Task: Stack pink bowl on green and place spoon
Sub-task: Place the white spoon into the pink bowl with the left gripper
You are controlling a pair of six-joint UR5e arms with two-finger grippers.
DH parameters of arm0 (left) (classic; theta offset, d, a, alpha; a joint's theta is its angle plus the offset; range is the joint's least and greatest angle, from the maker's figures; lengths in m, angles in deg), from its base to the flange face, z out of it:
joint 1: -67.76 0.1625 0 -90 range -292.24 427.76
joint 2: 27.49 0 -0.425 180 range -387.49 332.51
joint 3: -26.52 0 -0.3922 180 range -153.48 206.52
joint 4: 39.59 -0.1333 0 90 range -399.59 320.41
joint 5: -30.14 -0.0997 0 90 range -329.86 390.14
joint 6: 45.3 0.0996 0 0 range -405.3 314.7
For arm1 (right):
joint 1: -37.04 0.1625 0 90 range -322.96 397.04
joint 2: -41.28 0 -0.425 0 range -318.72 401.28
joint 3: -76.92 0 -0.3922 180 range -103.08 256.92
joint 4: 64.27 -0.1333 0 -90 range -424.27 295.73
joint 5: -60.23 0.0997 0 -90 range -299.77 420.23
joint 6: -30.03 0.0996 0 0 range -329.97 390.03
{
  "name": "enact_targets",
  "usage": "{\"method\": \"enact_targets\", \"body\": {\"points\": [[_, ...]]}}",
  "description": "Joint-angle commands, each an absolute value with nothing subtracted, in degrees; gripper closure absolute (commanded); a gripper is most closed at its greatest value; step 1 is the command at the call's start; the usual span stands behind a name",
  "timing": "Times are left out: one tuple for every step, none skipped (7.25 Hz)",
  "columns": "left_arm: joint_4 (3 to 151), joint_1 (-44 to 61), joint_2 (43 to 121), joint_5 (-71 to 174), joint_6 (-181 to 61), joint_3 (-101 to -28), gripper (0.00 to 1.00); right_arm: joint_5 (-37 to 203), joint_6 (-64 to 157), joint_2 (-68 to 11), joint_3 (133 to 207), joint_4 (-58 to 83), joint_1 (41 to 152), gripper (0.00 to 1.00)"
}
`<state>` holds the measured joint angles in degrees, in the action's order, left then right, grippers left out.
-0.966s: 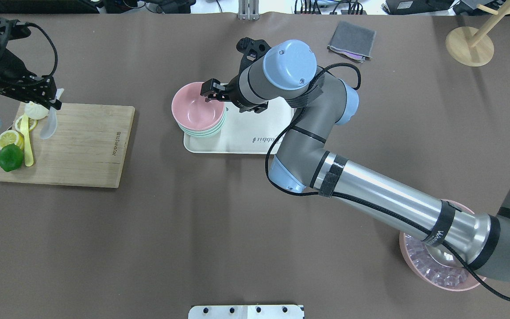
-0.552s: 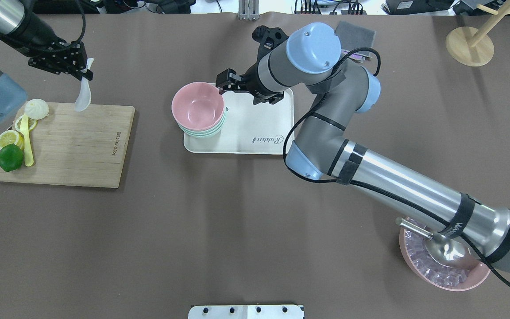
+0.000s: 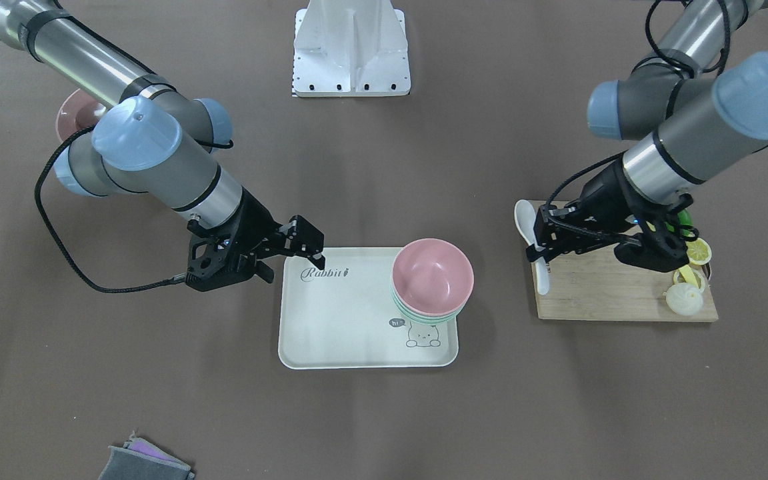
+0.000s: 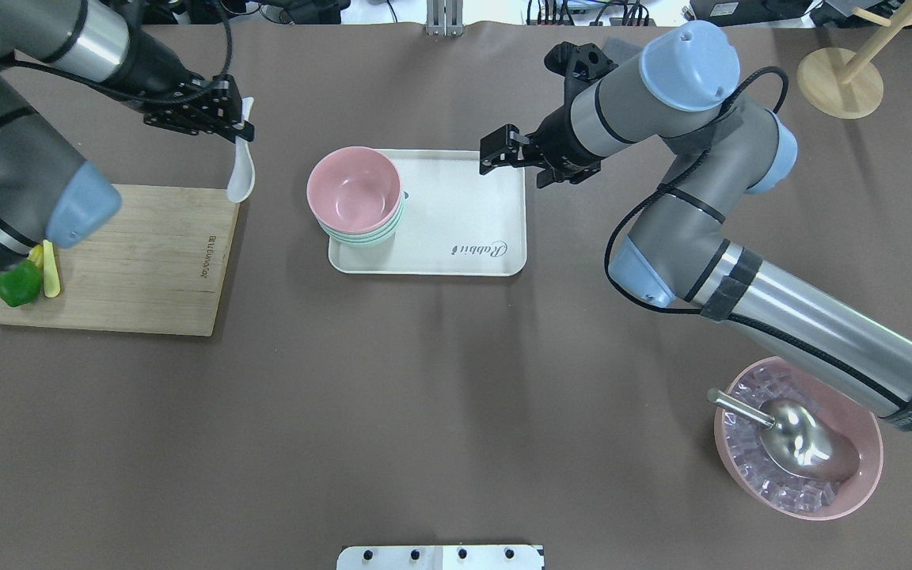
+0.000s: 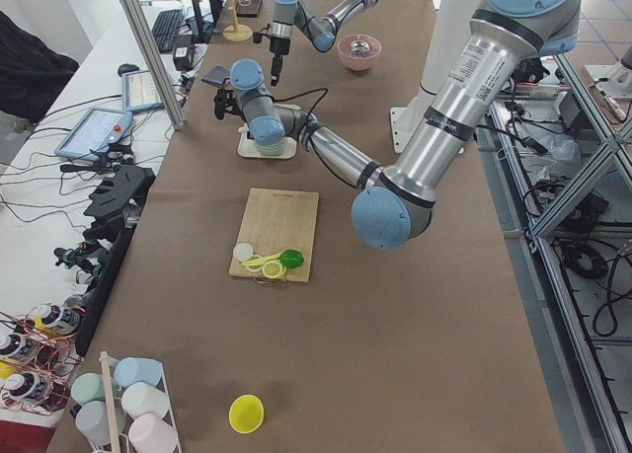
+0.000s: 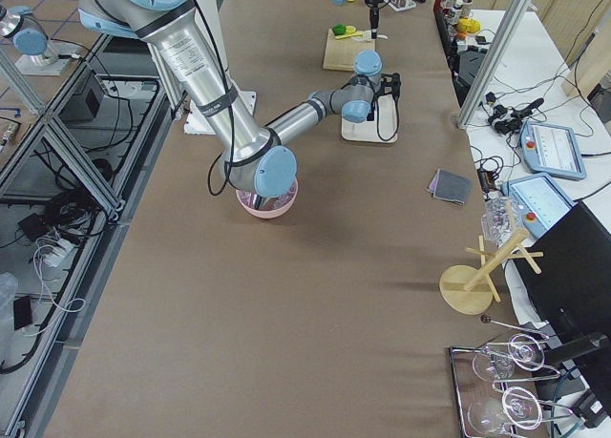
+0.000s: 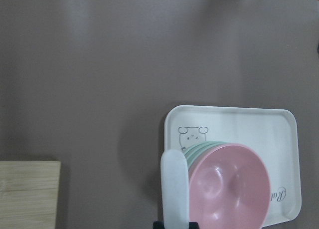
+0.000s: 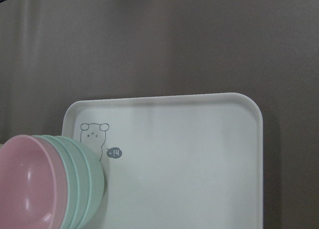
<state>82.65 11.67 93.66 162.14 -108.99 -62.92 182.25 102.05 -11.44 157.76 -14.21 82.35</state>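
well, my left jaws were closed on the handle of the spoon, and my right jaws stood parted with nothing between them. the pink bowl sat nested on top of the green, so i judged the stacking done and only the spoon left to place.

the stack stood at one corner of the tray. from my left jaws it lay off toward my right arm's side and a little back toward my base, with a strip of bare desk between. from my right jaws it lay across the tray's open floor, toward my left arm. the two were about equally near, but only the left carried anything, so the move looked like its own.

the spoon's long axis ran out from the left jaws with the deep oval end leading, pointed back toward my base and not at the bowl. that end hung over the corner of the cutting board. in the left wrist view the spoon stood just beside the pink bowl, overlapping the rim of the stack. how steeply it hung i could not tell.

i judged the carry would run sideways over the desk until the deep end stood above the pink hollow, and only then go down.
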Motion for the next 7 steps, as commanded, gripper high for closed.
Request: {"method": "enact_targets", "body": {"points": [[87.9,18.2,99.0,150.1,-113.3,-58.2,1.0,184.8,99.0,-15.6,160.1,-14.3,84.0,0.0],[90.5,19.0,101.2,147.8,-115.4,-55.4,1.0,186.6,98.3,-16.5,160.3,-14.3,85.2,0.0],[91.4,19.5,102.0,145.2,-115.4,-54.2,1.0,187.1,98.3,-16.6,160.2,-14.3,85.6,0.0],[91.5,20.1,102.0,144.7,-115.4,-53.8,1.0,187.1,98.3,-16.7,160.2,-14.3,85.6,0.0],[91.5,20.4,102.0,144.7,-115.4,-53.7,1.0,187.1,98.3,-16.7,160.3,-14.3,85.7,0.0],[91.6,20.7,101.7,144.7,-115.3,-53.8,0.91,187.0,98.3,-16.6,160.3,-14.3,85.7,0.0],[91.8,20.7,101.3,144.7,-115.0,-54.2,0.03,187.1,98.3,-16.6,160.3,-14.3,85.8,0.0]]}}
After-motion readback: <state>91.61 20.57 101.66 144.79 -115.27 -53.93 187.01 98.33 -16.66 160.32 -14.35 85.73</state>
